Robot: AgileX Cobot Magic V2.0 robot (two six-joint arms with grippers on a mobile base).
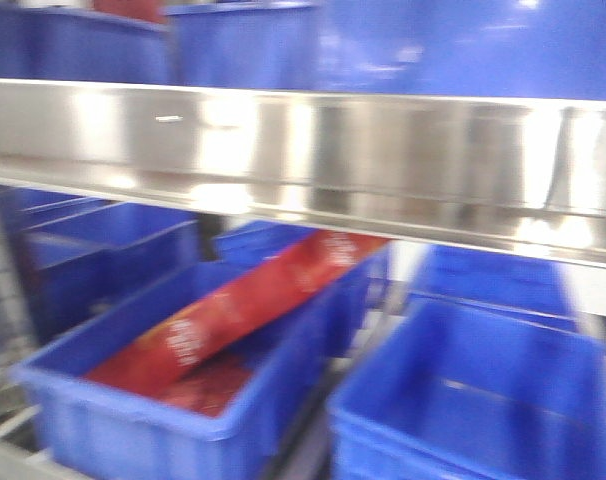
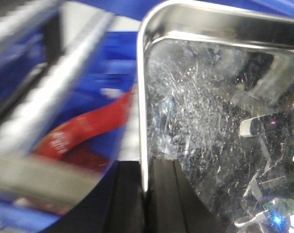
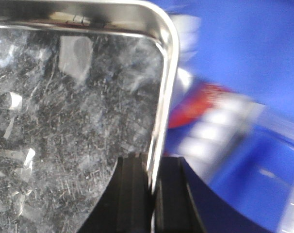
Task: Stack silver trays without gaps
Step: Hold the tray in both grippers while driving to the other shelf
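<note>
1. Blue bins (image 1: 463, 400) sit below and behind a long steel rail (image 1: 383, 150).
2. The silver tray (image 2: 210, 121) is held up near the bins.
3. A red packet (image 1: 233, 310) leans in one bin.
4. The left fingers (image 2: 128, 199) and right fingers (image 3: 132, 194) each clamp a side rim of the tray.

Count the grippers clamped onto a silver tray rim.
2. The left gripper pinches a side rim of the silver tray in its wrist view. The right gripper pinches a side rim in its own view. Both hold one tray.
</note>
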